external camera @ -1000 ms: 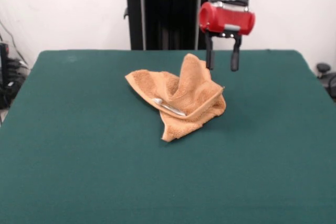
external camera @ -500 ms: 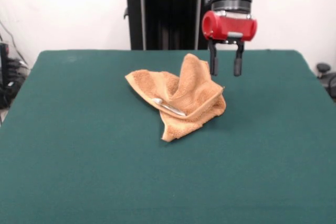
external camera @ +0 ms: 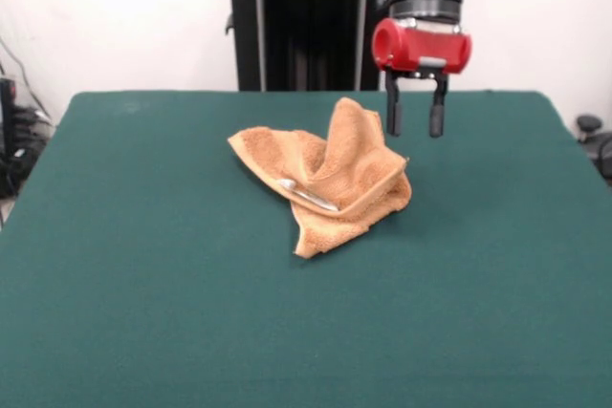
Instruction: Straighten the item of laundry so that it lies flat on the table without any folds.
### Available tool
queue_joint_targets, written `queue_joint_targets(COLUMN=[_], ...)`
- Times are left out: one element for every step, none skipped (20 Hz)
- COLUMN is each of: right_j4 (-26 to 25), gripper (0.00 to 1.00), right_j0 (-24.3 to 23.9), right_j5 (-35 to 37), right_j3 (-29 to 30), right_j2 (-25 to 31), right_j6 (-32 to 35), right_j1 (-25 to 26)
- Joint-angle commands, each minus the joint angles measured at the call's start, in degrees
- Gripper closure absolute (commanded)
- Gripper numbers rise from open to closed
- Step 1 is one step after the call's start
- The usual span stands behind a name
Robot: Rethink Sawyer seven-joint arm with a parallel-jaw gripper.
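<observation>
The orange-tan terry towel (external camera: pixel 330 174) lies crumpled in a heap near the middle of the dark green table (external camera: pixel 143 312). One part of the towel stands up in a peak at its far right, and a slim silver object (external camera: pixel 308 195) shows on its front fold. My gripper (external camera: pixel 415 128) hangs open and empty above the table, just right of the towel's peak and apart from it. Its two black fingers (external camera: pixel 393 118) point down at a slant from the red wrist.
The robot's black pedestal (external camera: pixel 298 26) stands behind the table's far edge. Cables and dark equipment (external camera: pixel 14 140) sit off the table's left side, and a dark object (external camera: pixel 591 131) off its right side.
My gripper has drifted a little to the right and slightly down, away from the towel's peak. The towel has not moved.
</observation>
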Motion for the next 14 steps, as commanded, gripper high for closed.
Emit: queue_joint_targets(right_j4=[1.57, 1.8, 1.83, 2.1, 2.67, 2.97, 3.21, 3.46, 3.57, 3.79, 4.1, 3.98, 4.29, 4.47], gripper=[0.0, 0.0, 0.0, 0.0, 0.0, 0.0, 0.0, 0.0, 0.0, 0.0, 0.0, 0.0, 0.0, 0.0], right_j0=[3.41, 3.85, 4.15, 4.61, 5.31, 5.73, 6.09, 6.44, 6.66, 6.95, 7.22, 7.15, 7.47, 7.8], right_j5=[-4.7, -4.75, -5.03, -5.17, -5.53, -5.41, -5.43, -5.6, -5.44, -5.47, -5.25, -5.06, -5.18, -5.14], right_j3=[-2.03, -2.11, -2.15, -2.26, -2.46, -2.65, -3.1, -3.41, -3.88, -4.1, -4.57, -4.7, -4.92, -5.1], right_j2=[0.35, -0.13, -0.9, -1.39, -2.26, -2.65, -3.13, -3.43, -3.85, -4.15, -4.66, -4.88, -5.32, -5.73], right_j6=[8.97, 8.75, 8.41, 8.24, 8.0, 7.89, 7.64, 7.64, 7.45, 7.45, 7.23, 7.27, 7.32, 7.15], right_j1=[2.62, 2.76, 3.14, 3.43, 3.99, 4.37, 5.31, 5.88, 6.68, 7.04, 7.61, 7.64, 7.96, 8.21])
